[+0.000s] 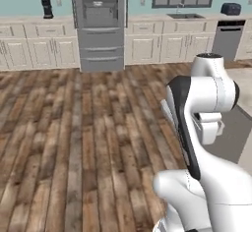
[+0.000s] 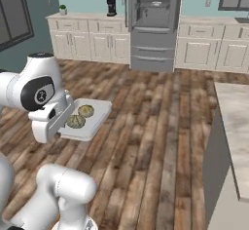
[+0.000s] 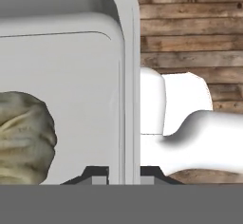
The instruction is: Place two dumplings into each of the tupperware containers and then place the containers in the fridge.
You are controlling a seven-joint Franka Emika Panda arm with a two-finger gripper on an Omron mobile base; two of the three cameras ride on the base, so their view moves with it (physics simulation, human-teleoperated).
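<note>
Gripper (image 3: 124, 173): clamped on the rim of a tupperware container (image 2: 99, 111); in the hand view the two dark fingertips (image 3: 97, 175) sit either side of the tray's right rim at the 6 o'clock edge.
Container: a shallow pale grey tray, carried level in the air above the wooden floor (image 2: 146, 141); in the right base view it juts toward 3 o'clock from the white hand.
Dumplings: two lie inside the held tray. One dumpling (image 2: 86, 110) is nearer the fridge, the other dumpling (image 2: 75, 121) is nearer the hand, at 7 o'clock from the first, just beside it. The hand view shows one crimped tan lump at 8 o'clock, resting on the tray's floor.
Arm: folded close to the base, with the hand in front of it, about midway between left and right; in the left base view the white links stand at 4 o'clock.
Fridge (image 1: 100, 24): well apart from the tray, at 12 o'clock across the floor, its upper compartment open with grey shelves showing, drawers shut below.
Coffee machine (image 1: 47, 7): dark, on the counter at 9 o'clock from the fridge.
Island counter (image 2: 238, 126): pale stone top at 3 o'clock in the right base view.
</note>
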